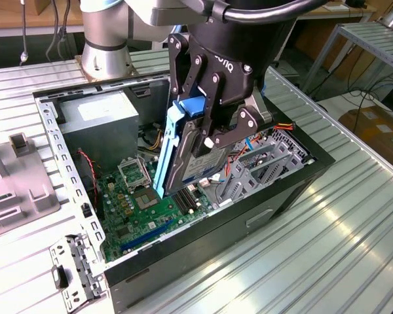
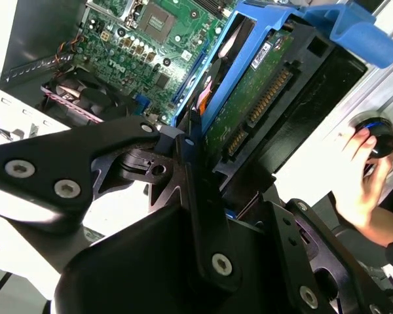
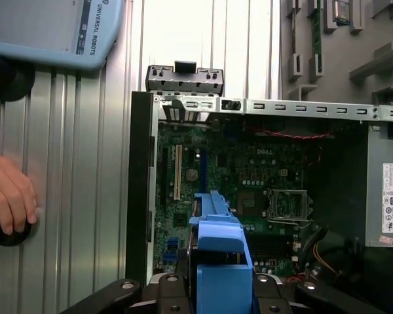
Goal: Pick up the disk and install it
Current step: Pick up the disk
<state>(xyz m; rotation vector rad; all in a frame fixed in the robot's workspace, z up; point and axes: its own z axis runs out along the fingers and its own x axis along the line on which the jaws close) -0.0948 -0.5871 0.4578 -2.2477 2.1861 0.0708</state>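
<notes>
The disk (image 1: 187, 154) hangs tilted in the gripper (image 1: 208, 127), over the open computer case (image 1: 49, 124) on the table (image 1: 301, 248). Inside the case, the circuit board (image 1: 134, 203) lies flat under the disk, with a big box (image 1: 98, 118) at the exterior view's left. A hand (image 3: 10, 196) rests on the table beside the case.

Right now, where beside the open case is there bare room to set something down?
Free: the ribbed table on the exterior view's right of the case, out to its edge. Crowded: inside the case, where the gripper holds the disk over the motherboard by the drive cage; the exterior view's left, with a grey fixture and bracket.
</notes>
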